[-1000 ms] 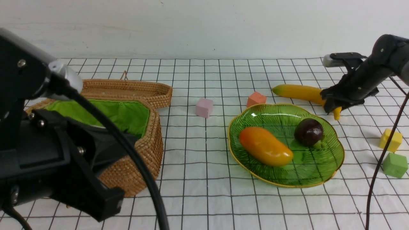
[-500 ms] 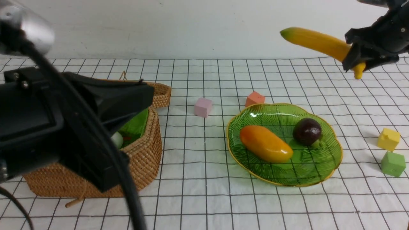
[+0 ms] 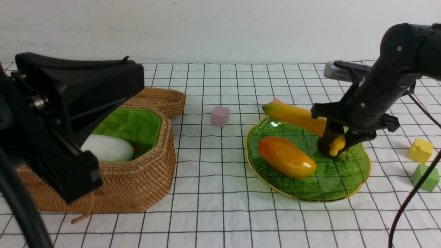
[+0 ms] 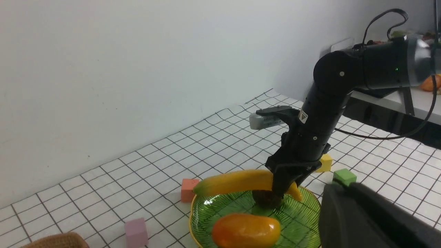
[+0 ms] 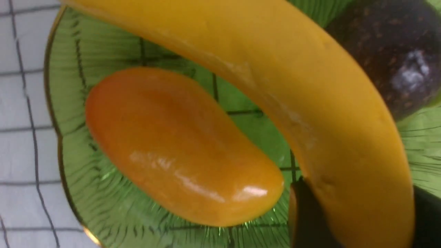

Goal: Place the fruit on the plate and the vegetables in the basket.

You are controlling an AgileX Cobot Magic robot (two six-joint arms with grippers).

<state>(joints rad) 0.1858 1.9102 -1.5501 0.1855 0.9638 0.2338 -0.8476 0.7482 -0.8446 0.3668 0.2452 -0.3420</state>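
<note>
Banana hangs over the green glass plate, clenched near its stem end in my right claw; I judge it light, stiff, glossy, likely to roll once released.

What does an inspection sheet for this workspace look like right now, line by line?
Surface: white grid cloth, flat.
Job's things: banana held over the green plate; mango and mangosteen on the plate; white radish inside the basket; other vegetables not clearly visible.
Clutter: pink cube, yellow cube, green cube, orange cube, woven lid behind the basket.
Grippers: right tool shut on the banana; left tool shut.
Cables: black cable at the right arm.
Surroundings: plain white wall.
</note>
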